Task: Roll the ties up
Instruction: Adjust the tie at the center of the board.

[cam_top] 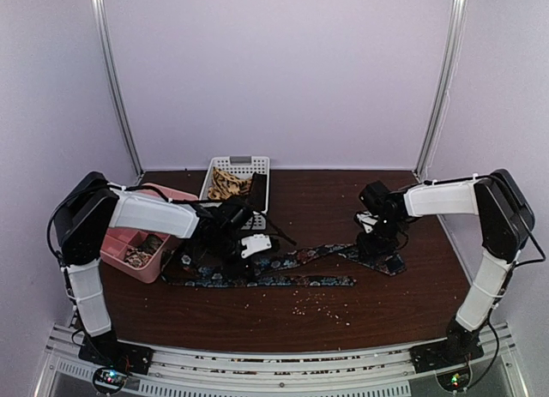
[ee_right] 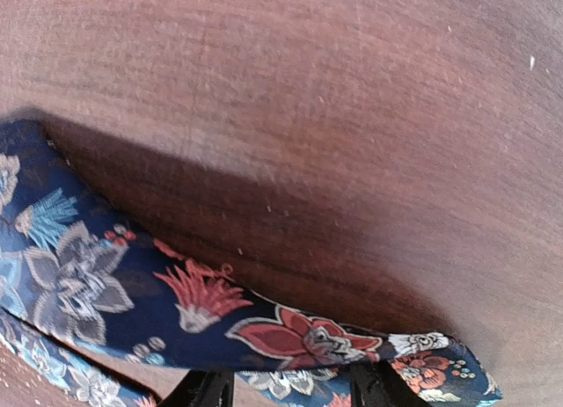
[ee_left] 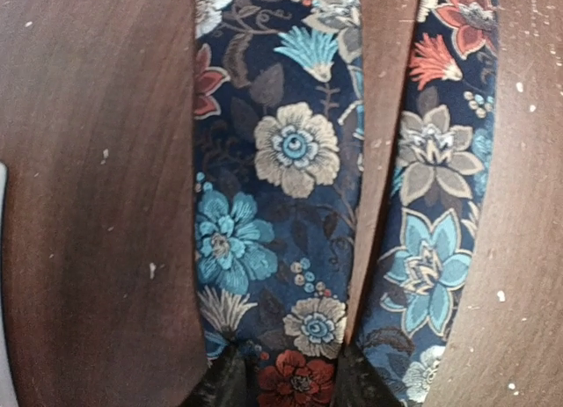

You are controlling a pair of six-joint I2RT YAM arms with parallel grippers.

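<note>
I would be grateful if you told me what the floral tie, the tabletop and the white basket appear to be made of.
Floral tie: soft fabric with a slight sheen, perhaps silk or polyester; it bends and drapes limply.
Tabletop: dark reddish wood or wood-look laminate, smooth; grain streaks show.
Basket: rigid white plastic, apparently; its walls carry a regular moulded grid of holes.

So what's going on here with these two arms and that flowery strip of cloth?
Two robot arms are working on a floral tie that lies doubled over on the table. The left gripper is near its left end, the right gripper near its right end, each with fabric between its jaws; whether they are clamping is unclear. It is not rolled yet. A tan tie sits in the white basket.
</note>
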